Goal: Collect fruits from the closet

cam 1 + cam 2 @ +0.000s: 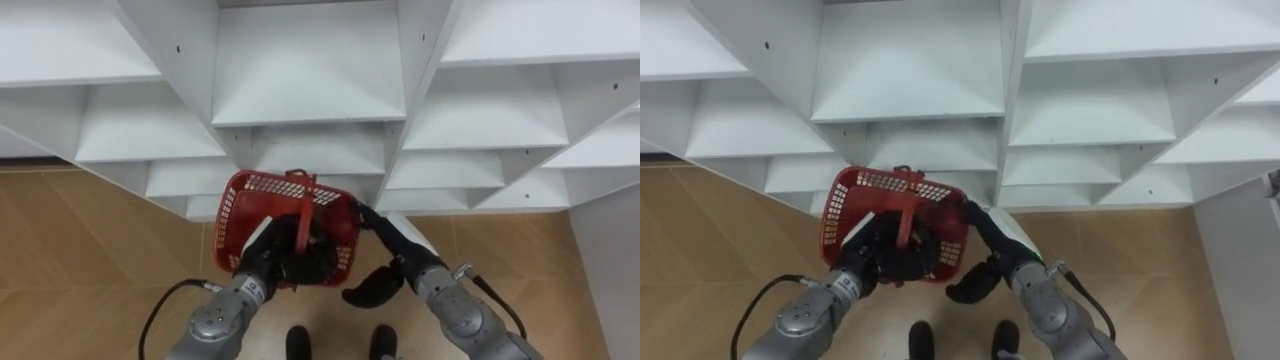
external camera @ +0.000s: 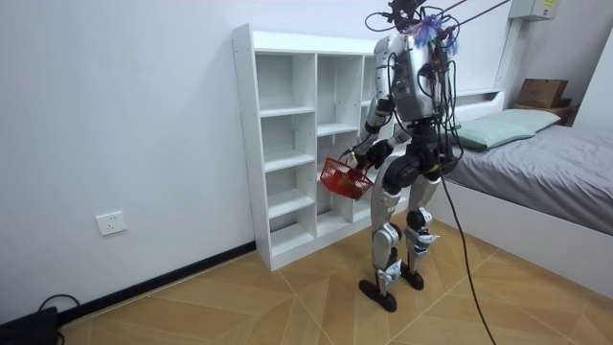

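Observation:
A red plastic basket [image 1: 262,190] with a red handle hangs in front of my waist, close to the white shelf unit [image 1: 310,70]. My left hand [image 1: 300,258] is shut on the basket's handle from below. My right hand [image 1: 385,245] lies along the basket's right rim with its fingers stretched out and its thumb hanging down. The basket's inside is mostly hidden by my left hand, so I cannot tell what is in it. The shelf compartments before me look bare. In the room view I stand upright facing the shelf unit [image 2: 287,144], with the basket [image 2: 345,178] at hip height.
Wooden floor [image 1: 90,260] lies under the shelf unit. In the room view a bed [image 2: 536,163] stands close behind me at the room view's right, and a white wall with a socket [image 2: 112,223] is at the room view's left.

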